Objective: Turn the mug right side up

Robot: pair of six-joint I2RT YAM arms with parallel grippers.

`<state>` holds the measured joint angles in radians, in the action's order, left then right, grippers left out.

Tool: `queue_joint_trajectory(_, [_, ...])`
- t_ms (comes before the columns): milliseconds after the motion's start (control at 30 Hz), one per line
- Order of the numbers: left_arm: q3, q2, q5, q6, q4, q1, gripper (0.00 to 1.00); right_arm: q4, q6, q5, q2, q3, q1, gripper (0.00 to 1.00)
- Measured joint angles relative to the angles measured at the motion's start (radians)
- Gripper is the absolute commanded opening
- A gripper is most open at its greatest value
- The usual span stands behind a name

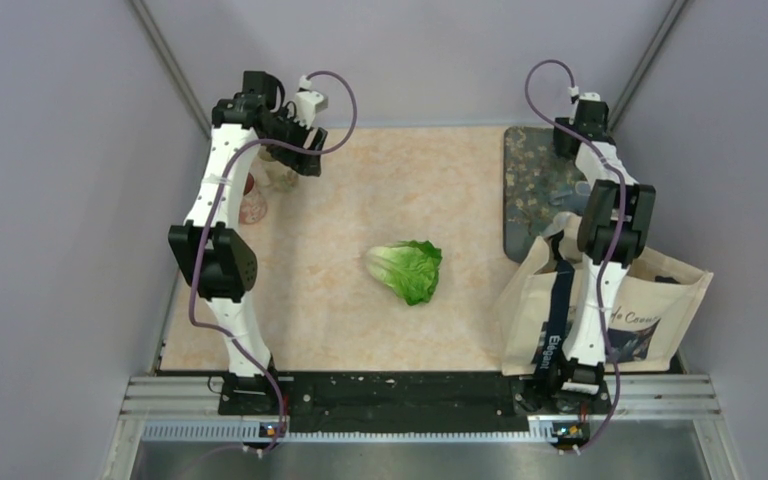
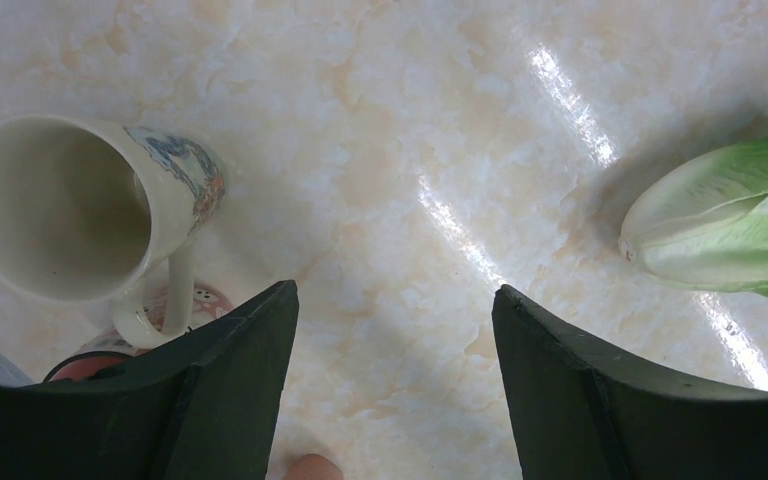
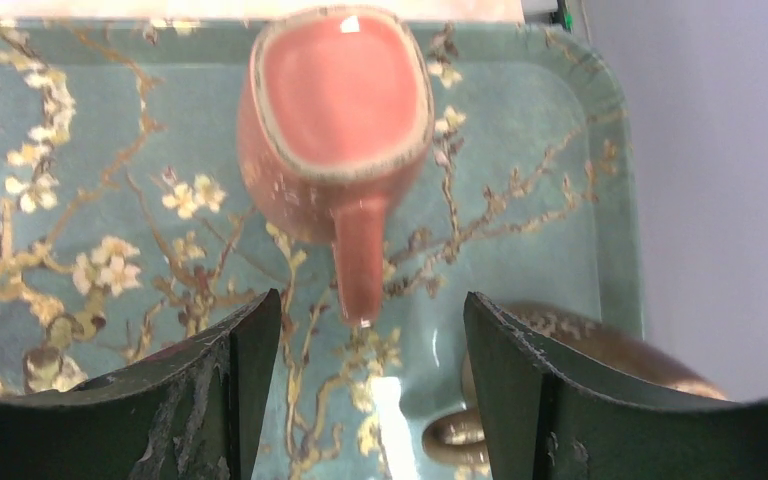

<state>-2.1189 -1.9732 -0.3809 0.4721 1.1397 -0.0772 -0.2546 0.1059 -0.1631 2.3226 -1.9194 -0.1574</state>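
The surface (image 1: 330, 330) is a glossy beige marble-look top, boxed in by plain lavender-grey walls (image 1: 50, 200) on the left, right and far sides. A head of lettuce (image 1: 407, 270) lies pretty much dead centre. A blue floral tray (image 1: 530, 190) sits in the far right corner, and a canvas tote bag (image 1: 660, 300) takes up the near right corner.

The mug (image 2: 60, 200) is in the far left corner, cream with a painted band on the outside. From the left wrist view it looks to be standing with its mouth up. The inside is fully visible, so its long axis runs roughly vertical. Its handle sticks out toward the left arm's fingers (image 2: 230, 390).

The left end effector (image 2: 395, 300) hangs just beside the mug, spread wide with only bare surface between the fingers, not touching it. The right end effector (image 3: 370, 305) is also spread, over the tray above a pink cup (image 3: 340, 110) whose handle points at the camera. It's hard to tell whether that flat pink face is its mouth or its base.
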Motion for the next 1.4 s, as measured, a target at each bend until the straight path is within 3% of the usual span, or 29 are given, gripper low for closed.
queue_joint_trajectory(200, [-0.008, -0.001, 0.005, -0.003, 0.0, 0.0, 0.76, -0.003, 0.006, 0.035, 0.105, -0.155, -0.007, 0.51])
queue_joint_trajectory(433, [-0.008, -0.001, 0.01, -0.004, 0.0, 0.0, 0.76, -0.023, -0.006, 0.056, 0.163, -0.231, -0.009, 0.0])
queue_joint_trajectory(700, [-0.007, -0.001, 0.01, -0.016, -0.003, 0.0, 0.76, -0.015, -0.031, 0.087, 0.15, -0.212, -0.011, 0.0])
queue_joint_trajectory(867, [0.007, -0.001, 0.006, -0.037, -0.01, 0.0, 0.79, 0.039, -0.074, 0.151, 0.024, -0.012, 0.001, 0.0])
queue_joint_trajectory(967, [0.013, -0.001, -0.002, -0.06, -0.014, 0.0, 0.98, 0.057, -0.111, 0.172, -0.065, 0.093, 0.016, 0.0])
queue_joint_trajectory(1000, [0.014, -0.001, -0.009, -0.072, -0.018, 0.0, 0.99, 0.068, -0.124, 0.178, -0.1, 0.127, 0.026, 0.0])
queue_joint_trajectory(1400, [0.013, 0.002, -0.238, -0.276, -0.095, -0.023, 0.95, 0.275, -0.319, 0.322, -0.492, 0.301, 0.256, 0.0])
